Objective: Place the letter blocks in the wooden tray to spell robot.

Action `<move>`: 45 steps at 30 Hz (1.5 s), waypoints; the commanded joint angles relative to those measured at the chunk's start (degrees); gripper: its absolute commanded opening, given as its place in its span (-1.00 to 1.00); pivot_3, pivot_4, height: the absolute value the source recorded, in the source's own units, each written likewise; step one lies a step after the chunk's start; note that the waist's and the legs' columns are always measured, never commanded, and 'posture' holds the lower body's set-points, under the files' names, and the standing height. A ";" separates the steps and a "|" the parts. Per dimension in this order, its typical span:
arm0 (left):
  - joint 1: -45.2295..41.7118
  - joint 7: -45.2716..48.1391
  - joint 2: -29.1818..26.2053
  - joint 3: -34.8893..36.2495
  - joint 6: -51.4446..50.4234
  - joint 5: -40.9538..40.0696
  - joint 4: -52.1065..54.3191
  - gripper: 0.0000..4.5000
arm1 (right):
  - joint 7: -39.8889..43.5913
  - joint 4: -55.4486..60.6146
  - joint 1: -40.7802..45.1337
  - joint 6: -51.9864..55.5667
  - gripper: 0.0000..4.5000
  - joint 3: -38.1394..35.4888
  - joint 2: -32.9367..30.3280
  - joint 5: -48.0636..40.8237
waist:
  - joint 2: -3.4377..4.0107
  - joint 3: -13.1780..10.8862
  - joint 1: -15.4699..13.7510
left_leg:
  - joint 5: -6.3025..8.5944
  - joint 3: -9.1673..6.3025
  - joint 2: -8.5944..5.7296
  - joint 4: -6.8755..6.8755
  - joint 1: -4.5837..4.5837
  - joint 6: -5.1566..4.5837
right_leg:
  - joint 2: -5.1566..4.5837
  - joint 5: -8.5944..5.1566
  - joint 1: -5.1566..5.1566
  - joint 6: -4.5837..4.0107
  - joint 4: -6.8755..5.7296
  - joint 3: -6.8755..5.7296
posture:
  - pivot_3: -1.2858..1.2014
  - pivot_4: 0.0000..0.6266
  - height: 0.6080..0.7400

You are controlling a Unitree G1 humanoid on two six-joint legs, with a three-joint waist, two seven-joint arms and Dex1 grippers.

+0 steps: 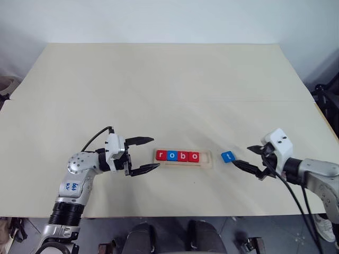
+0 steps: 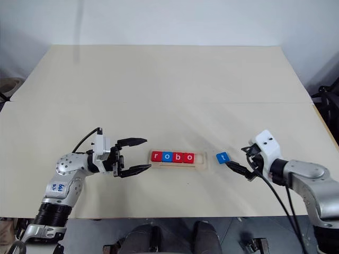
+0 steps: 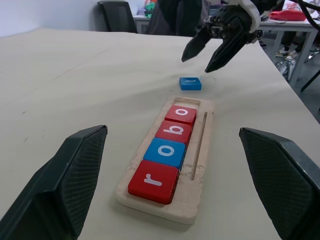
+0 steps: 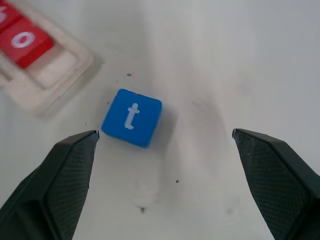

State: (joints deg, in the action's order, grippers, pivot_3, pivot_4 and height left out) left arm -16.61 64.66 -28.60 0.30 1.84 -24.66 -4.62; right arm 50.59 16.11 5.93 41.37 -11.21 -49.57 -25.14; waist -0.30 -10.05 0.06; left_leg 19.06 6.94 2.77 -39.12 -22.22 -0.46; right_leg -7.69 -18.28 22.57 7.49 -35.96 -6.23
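- Long pale wooden tray point(image 1: 207, 160) holds four flat square blocks point(image 1: 178, 155) reading r, o, b, o
- Small blue t block point(image 1: 227, 156) lies beside it
- Both grippers, left point(image 1: 149, 154) and right point(image 1: 245, 156), spread wide, empty

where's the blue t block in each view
Left eye view: small flat blue square t block on the table, just right of the pale wooden tray.
Right eye view: same spot.
Left wrist view: beyond the tray's far end.
Right wrist view: centre-left.
Shared landmark: the tray's empty end.

Left hand point(image 1: 149, 154) and right hand point(image 1: 247, 156) both hover, fingers spread wide.
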 commanded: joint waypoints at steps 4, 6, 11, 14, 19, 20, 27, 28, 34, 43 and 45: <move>1.40 -1.60 -0.71 1.86 0.86 -0.02 3.95 1.00 | 19.35 -20.15 9.98 -28.22 0.99 9.23 -3.74 8.52 | 0.00 0.00 0.15 | -0.01 0.05 0.01 -0.01 0.03 0.01 | 0.00 0.01 -0.01 0.02 0.00 0.00 | 0.03 -0.52 1.00; 1.81 -1.93 -0.77 1.98 0.79 -0.01 4.51 1.00 | 22.55 -26.39 14.38 -33.04 0.99 11.87 -2.86 10.44 | 0.00 -0.01 0.21 | -0.01 0.09 0.02 -0.02 0.06 0.02 | 0.00 0.01 -0.02 0.02 0.00 0.02 | 0.03 -0.52 1.00; 3.22 -2.83 -1.22 2.38 0.32 -0.28 6.43 1.00 | 27.91 -39.86 24.27 -42.56 0.99 17.16 0.09 15.03 | 0.00 -0.01 0.16 | -0.02 0.14 0.03 -0.07 0.04 0.03 | -0.01 0.01 -0.04 0.02 0.00 -0.03 | 0.03 -0.52 1.00; 4.28 -3.20 -1.71 2.64 -0.19 -0.57 7.86 1.00 | 30.47 -46.12 28.67 -45.52 0.99 18.84 1.53 16.65 | 0.01 -0.01 0.09 | -0.03 0.13 0.03 -0.09 0.03 0.04 | -0.02 0.01 -0.05 0.02 0.00 -0.04 | 0.03 -0.52 1.00; 5.69 -3.64 -2.41 2.89 -1.11 -0.86 9.90 1.00 | 35.34 -53.32 33.14 -47.79 0.74 20.76 3.22 17.95 | 0.01 -0.01 0.09 | -0.03 0.12 0.03 -0.10 0.02 0.05 | -0.05 0.01 -0.07 0.02 -0.01 -0.06 | 0.03 -0.52 1.00; 5.76 -3.72 -2.44 2.91 -1.23 -0.85 10.06 1.00 | 35.85 -54.01 33.52 -47.90 0.59 20.88 3.39 18.09 | 0.01 -0.01 0.12 | -0.03 0.11 0.03 -0.10 0.03 0.05 | -0.04 0.01 -0.07 0.02 -0.02 -0.07 | 0.03 -0.52 1.00; 6.02 -4.34 -2.50 3.13 -1.44 -0.65 10.53 1.00 | 36.44 -52.27 33.17 -45.89 -0.35 19.51 3.94 16.50 | 0.01 -0.01 0.16 | -0.04 0.11 0.03 -0.10 0.03 0.06 | -0.04 0.01 -0.08 0.02 -0.02 -0.08 | 0.03 -0.52 1.00; 5.95 -4.34 -2.49 3.15 -1.38 -0.65 10.41 1.00 | 35.89 -50.78 32.72 -44.70 -0.35 19.00 3.93 15.90 | 0.01 -0.01 0.16 | -0.04 0.11 0.04 -0.10 0.03 0.06 | -0.04 0.01 -0.08 0.02 -0.02 -0.08 | 0.03 -0.52 1.00; 5.46 -4.01 -2.26 2.95 -1.01 -0.59 9.40 1.00 | 32.88 -32.15 26.19 -32.03 -0.35 16.01 3.34 9.59 | 0.01 -0.01 0.02 | -0.04 0.03 0.04 -0.10 0.03 0.07 | -0.05 0.01 -0.06 0.02 -0.04 -0.06 | 0.03 -0.52 1.00; 4.73 -3.32 -2.02 2.47 -1.07 -0.62 8.69 1.00 | 27.89 -19.63 24.30 -23.37 -0.35 19.30 5.08 10.71 | 0.01 -0.01 0.00 | -0.04 0.00 0.03 -0.10 0.03 0.07 | -0.05 0.01 -0.06 0.02 -0.04 -0.07 | 0.03 -0.52 1.00; 4.55 -3.35 -1.99 2.47 -1.19 -0.62 8.67 1.00 | 27.46 -20.27 24.96 -23.68 -0.35 19.96 5.57 11.40 | 0.01 -0.01 0.02 | -0.04 0.00 0.03 -0.10 0.03 0.07 | -0.05 0.01 -0.06 0.02 -0.04 -0.07 | 0.03 -0.52 1.00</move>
State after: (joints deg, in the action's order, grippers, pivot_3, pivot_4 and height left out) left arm -11.43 61.18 -30.42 2.26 0.22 -24.68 3.57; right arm 78.57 -4.99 29.98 17.79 8.92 -44.07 -13.94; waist -0.29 -10.05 0.07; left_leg 19.02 6.95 2.80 -39.22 -22.20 -0.39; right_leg -7.74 -18.27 22.51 7.51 -36.00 -6.30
